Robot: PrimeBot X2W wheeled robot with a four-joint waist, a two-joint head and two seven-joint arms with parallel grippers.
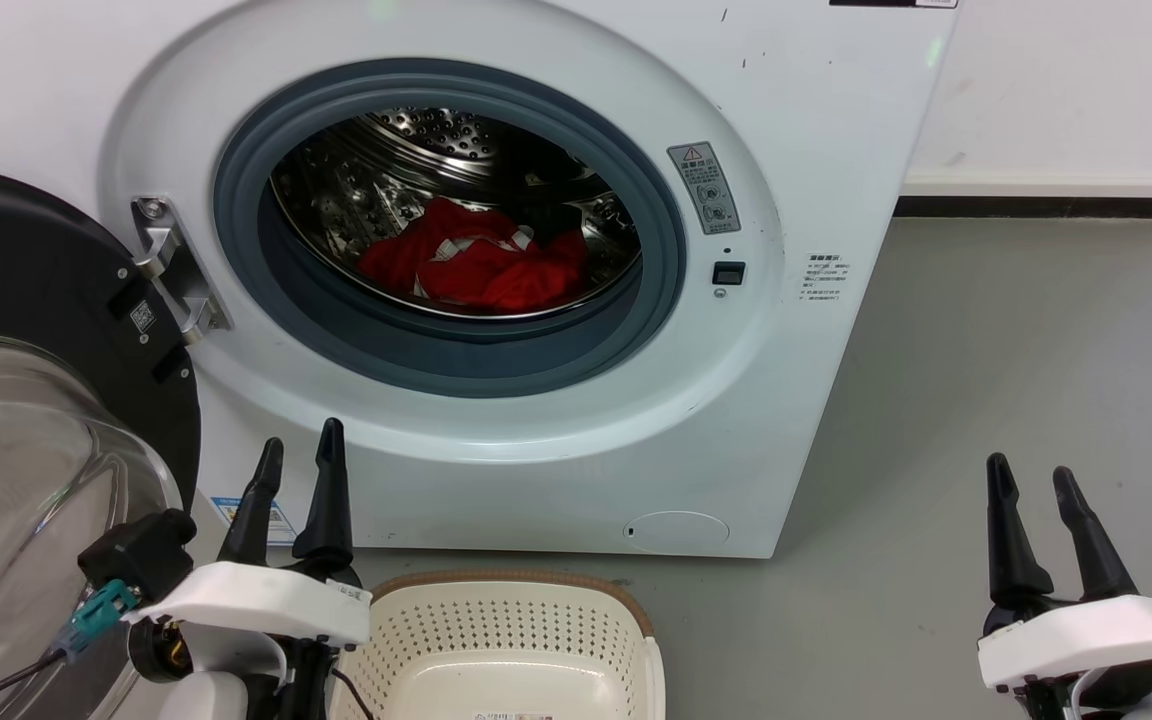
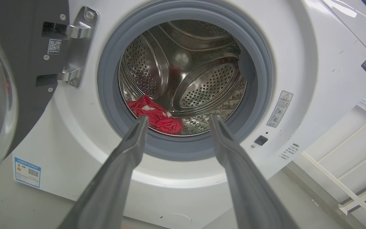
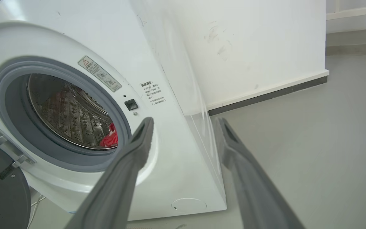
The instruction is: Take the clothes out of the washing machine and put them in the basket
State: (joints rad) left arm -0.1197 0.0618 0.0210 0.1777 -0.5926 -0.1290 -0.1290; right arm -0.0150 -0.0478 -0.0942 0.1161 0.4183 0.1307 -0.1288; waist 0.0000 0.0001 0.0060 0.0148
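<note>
To grab: clothes low in washing machine drum, long axis across porthole.
Lies ahead of left gripper, well apart from right gripper; both w/ jaws spread, empty; basket just beside left.

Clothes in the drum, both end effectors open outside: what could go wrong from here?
1. The clothes lie low behind the grey seal; dragged out, they may catch on its lip or be only partly gripped.
2. The open door stands close beside the left end effector; reaching in, that arm might clip it.
3. The basket sits right by the left arm, which could knock it.
</note>
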